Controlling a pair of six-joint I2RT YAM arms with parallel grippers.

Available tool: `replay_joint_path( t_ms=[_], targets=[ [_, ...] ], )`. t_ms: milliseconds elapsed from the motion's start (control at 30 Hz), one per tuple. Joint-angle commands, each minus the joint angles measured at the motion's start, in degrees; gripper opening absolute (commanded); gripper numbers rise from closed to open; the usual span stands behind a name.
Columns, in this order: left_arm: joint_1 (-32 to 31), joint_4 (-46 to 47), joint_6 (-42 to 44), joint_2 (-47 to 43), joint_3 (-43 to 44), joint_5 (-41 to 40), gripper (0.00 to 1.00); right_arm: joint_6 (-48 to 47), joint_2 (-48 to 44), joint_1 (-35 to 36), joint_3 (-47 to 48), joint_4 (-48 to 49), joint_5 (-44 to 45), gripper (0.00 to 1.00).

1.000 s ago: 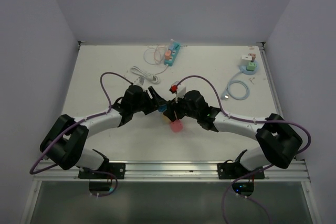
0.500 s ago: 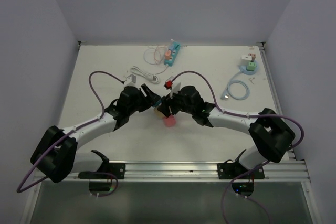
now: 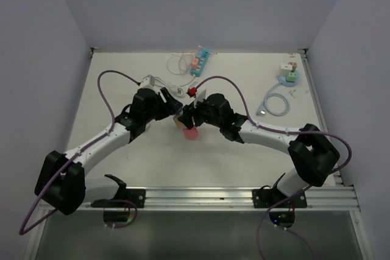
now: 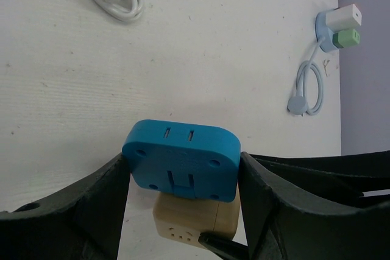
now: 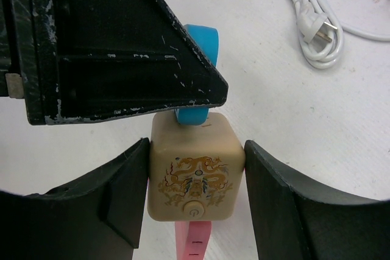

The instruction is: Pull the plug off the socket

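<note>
Left hand [image 4: 181, 173] was closed on the blue plug [image 4: 180, 150], one finger on each end. Right hand [image 5: 195, 194] clamped the beige cube socket [image 5: 195, 172] holding that plug, over the middle of the desk [image 3: 244, 68]. The hands should probably pull straight apart along the pins, grips firm, without twisting.

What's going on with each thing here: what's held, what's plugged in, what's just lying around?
blue plug: seated against the cube, not yet pulled off, pinched by the left gripper.
beige cube socket: clamped by the right gripper.
pink plug: sticking out of the cube's opposite side.
white cable: coiled, lying loose.
light-blue hub: two plugs in, cord looped.
</note>
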Motion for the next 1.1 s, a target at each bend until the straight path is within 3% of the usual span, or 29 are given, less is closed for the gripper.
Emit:
replay_joint_path(
  t_ms=[0,400,533,1067],
  targets=[
    [4.8,7.2,4.0,-3.2,5.4,-10.2,0.00,-1.2,1.6,1.4,-0.6,-11.2,-2.0,0.00],
    [7.1,4.7,8.0,-7.5,7.9,-14.5,0.00,-0.5,1.4,1.5,-0.1,-12.1,-2.1,0.00],
    [8.6,-2.2,10.2,-5.7,10.1,-15.6,0.00,0.1,-0.5,1.6,-0.9,-11.4,-2.0,0.00],
    [12.5,-30.7,22.0,25.5,25.9,-25.1,0.31,2.6,-0.8,1.3,-1.5,-11.4,3.5,0.00]
  ],
)
